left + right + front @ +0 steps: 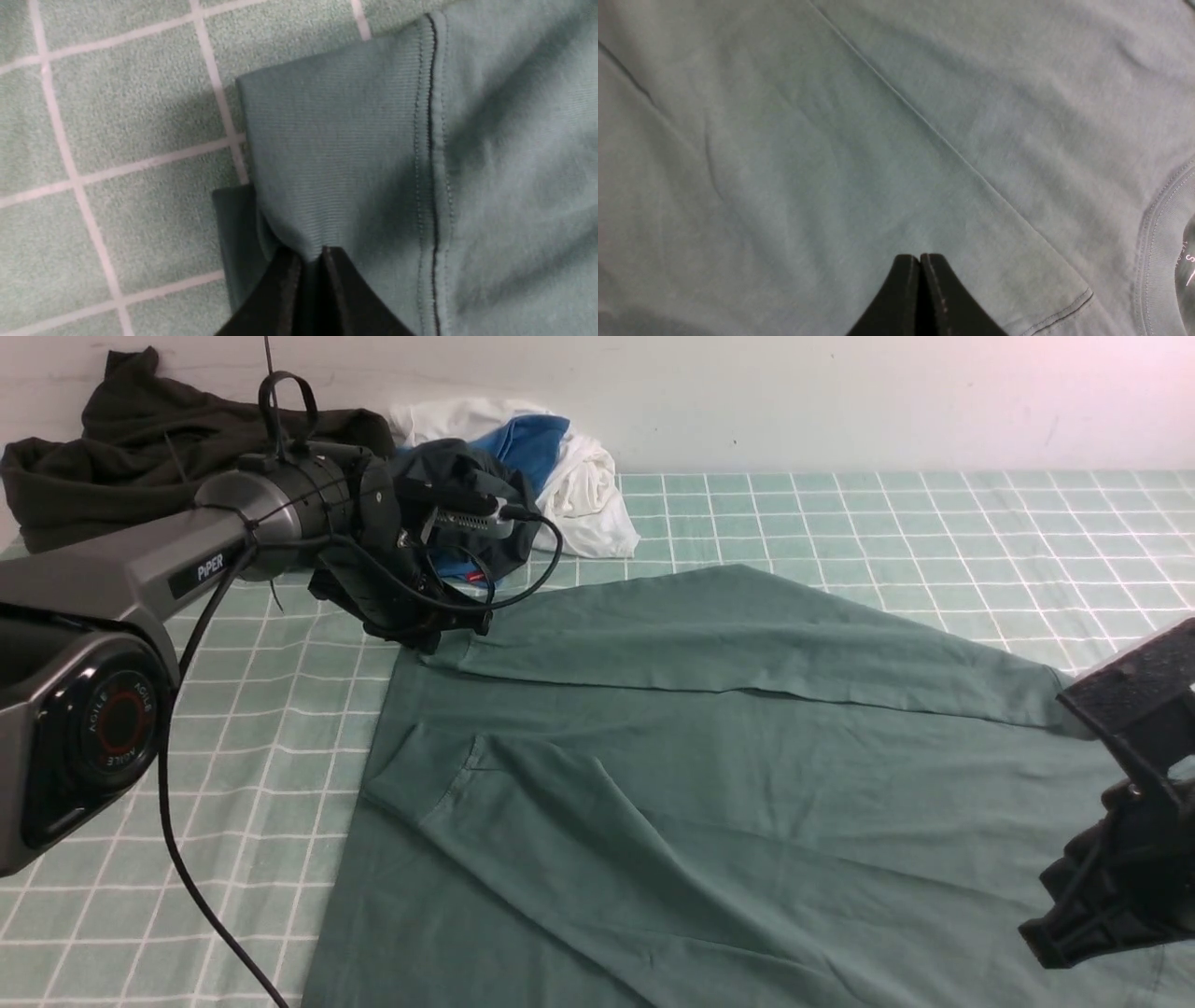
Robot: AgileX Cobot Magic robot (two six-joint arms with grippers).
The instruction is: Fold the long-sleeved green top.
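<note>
The green long-sleeved top [700,784] lies spread over the middle and near side of the table, with one sleeve [747,653] laid across it toward the left. My left gripper [439,639] sits at that sleeve's end. In the left wrist view the left gripper [309,254] is shut on the ribbed cuff [327,140], which puckers between the tips. My right gripper [1074,924] hovers over the top's near right part. In the right wrist view the right gripper [920,256] is shut with nothing in it, above smooth green fabric [878,140] near the ribbed neckline [1157,242].
A dark olive-black garment [140,439] is heaped at the back left against the wall. A white-and-blue garment [569,467] lies beside it, just behind my left wrist. Green checked cloth [934,541] covers the table.
</note>
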